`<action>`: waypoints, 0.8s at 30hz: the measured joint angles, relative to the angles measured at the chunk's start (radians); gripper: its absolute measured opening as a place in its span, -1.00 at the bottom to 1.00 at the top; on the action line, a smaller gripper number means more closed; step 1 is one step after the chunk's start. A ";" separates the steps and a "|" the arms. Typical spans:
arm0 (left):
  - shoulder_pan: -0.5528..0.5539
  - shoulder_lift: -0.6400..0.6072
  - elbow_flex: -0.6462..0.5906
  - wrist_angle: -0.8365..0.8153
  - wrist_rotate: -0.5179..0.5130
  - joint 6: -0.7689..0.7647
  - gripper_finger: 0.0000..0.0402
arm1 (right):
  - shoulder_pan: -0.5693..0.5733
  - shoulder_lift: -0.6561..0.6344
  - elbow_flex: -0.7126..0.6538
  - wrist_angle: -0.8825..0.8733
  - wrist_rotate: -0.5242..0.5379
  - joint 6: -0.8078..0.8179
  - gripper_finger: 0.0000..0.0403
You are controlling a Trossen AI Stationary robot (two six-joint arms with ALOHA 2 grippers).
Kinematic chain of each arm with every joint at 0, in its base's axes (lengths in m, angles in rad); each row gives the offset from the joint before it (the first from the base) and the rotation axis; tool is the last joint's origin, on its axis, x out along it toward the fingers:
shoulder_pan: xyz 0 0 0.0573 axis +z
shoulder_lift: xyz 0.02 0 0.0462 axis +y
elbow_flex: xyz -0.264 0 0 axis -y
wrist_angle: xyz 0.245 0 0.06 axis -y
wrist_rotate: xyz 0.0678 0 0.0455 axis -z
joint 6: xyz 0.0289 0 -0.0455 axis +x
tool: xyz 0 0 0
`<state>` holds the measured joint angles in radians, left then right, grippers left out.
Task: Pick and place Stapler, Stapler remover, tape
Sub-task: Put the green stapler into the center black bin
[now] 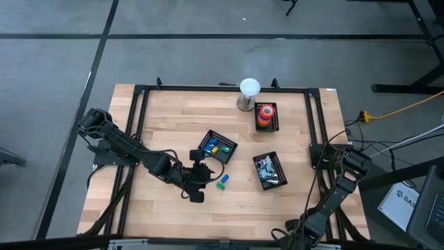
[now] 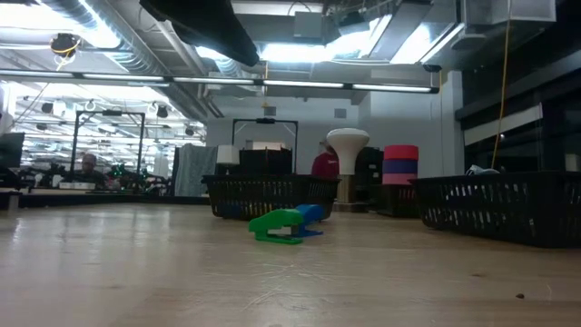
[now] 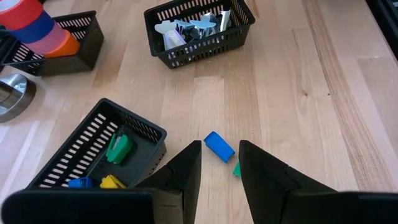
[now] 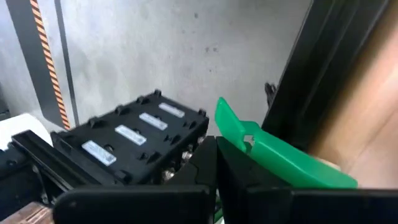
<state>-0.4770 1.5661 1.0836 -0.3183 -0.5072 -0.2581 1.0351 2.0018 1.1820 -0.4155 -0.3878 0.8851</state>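
Two small staplers, one blue (image 3: 218,147) and one green (image 2: 277,224), lie touching on the wood at three o'clock from the left gripper (image 3: 219,149), whose fingers stand apart, holding nothing. We see the tape (image 1: 265,113), red and orange rings stacked in a black basket (image 1: 275,126), at one o'clock from the table's centre. The right gripper (image 4: 216,149), closed, is moving at four o'clock.
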 joint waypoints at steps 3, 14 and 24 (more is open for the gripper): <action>0.000 0.000 0.000 0.000 0.000 0.000 -0.48 | -0.030 0.000 0.000 0.009 -0.001 -0.048 -0.98; 0.000 0.000 0.000 -0.003 0.001 0.000 -0.48 | -0.233 -0.023 -0.007 -0.090 0.028 -0.326 -0.98; 0.000 0.000 0.000 -0.037 0.004 -0.001 -0.48 | -0.303 -0.196 -0.016 -0.313 0.208 -0.479 -0.98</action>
<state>-0.4774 1.5661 1.0840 -0.3554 -0.5027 -0.2592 0.7323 1.8059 1.1665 -0.7289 -0.1801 0.4057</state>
